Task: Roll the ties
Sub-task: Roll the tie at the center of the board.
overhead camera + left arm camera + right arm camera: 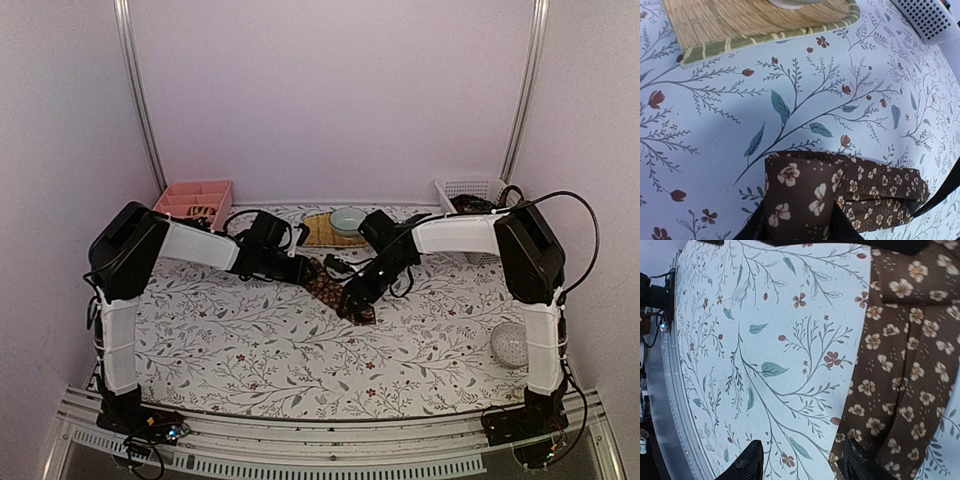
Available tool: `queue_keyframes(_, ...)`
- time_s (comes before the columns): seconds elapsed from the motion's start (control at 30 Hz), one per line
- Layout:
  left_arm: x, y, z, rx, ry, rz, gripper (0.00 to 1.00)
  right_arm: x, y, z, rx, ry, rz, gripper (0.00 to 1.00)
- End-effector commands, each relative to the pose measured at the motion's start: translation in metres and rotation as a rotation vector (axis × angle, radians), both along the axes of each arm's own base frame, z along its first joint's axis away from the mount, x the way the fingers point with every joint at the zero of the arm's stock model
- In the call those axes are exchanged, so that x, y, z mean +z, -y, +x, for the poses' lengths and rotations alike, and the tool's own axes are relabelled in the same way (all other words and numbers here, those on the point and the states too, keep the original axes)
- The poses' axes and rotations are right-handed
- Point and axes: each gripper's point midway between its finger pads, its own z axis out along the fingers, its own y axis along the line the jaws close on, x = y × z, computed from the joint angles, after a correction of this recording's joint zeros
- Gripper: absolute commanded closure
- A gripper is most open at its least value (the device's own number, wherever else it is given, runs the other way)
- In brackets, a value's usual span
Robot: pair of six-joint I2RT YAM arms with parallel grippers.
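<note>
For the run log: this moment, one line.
dark brown floral fabric necktie: partly folded | left hand: gripping its end | right hand: open at necktie's edge

Found the left gripper [799, 231] cropped by the lower edge of its wrist view, with only stubs of the fingers [754, 233] showing either side of the tie [855, 197]; cannot confirm any clamp. Traced the tie rightward of that gripper to a dark shape [949, 186] at the frame edge, not identifiable. Noted woven mat [740, 30] and white basket [929, 18], ahead of the gripper, cut by the top edge. Found the right gripper [805, 465] showing fingertips [751, 464] only, clipped below; tie to its right cut off on three sides. From overhead, could not resolve the contents of the pink tray [195, 199] beyond and left of the left gripper, nor the basket's dark contents.
</note>
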Motion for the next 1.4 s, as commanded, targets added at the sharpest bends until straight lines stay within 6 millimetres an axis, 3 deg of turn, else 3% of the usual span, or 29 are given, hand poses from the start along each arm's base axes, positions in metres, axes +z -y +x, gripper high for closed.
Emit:
queue_keyframes(0.0, 0.010, -0.005, 0.001, -0.051, 0.058, 0.057, 0.68, 0.103, 0.003, 0.002, -0.029, 0.046, 0.175, 0.43)
queue_keyframes(0.17, 0.009, -0.004, 0.001, -0.074, 0.116, 0.149, 0.69, 0.101, 0.024, 0.041, -0.270, -0.153, 0.235, 0.41)
queue_keyframes(0.33, 0.008, -0.001, -0.006, -0.100, 0.197, 0.295, 0.69, 0.079, 0.038, 0.067, -0.445, -0.340, 0.259, 0.42)
queue_keyframes(0.73, 0.011, 0.022, -0.028, -0.146, 0.425, 0.591, 0.69, 0.037, 0.004, 0.078, -0.591, -0.618, 0.277, 0.37)
queue_keyframes(0.97, 0.019, 0.035, -0.035, -0.162, 0.503, 0.618, 0.69, 0.011, -0.008, 0.075, -0.653, -0.738, 0.254, 0.37)
queue_keyframes(1.37, 0.006, 0.043, -0.048, -0.190, 0.530, 0.646, 0.71, 0.002, -0.016, 0.079, -0.677, -0.833, 0.314, 0.37)
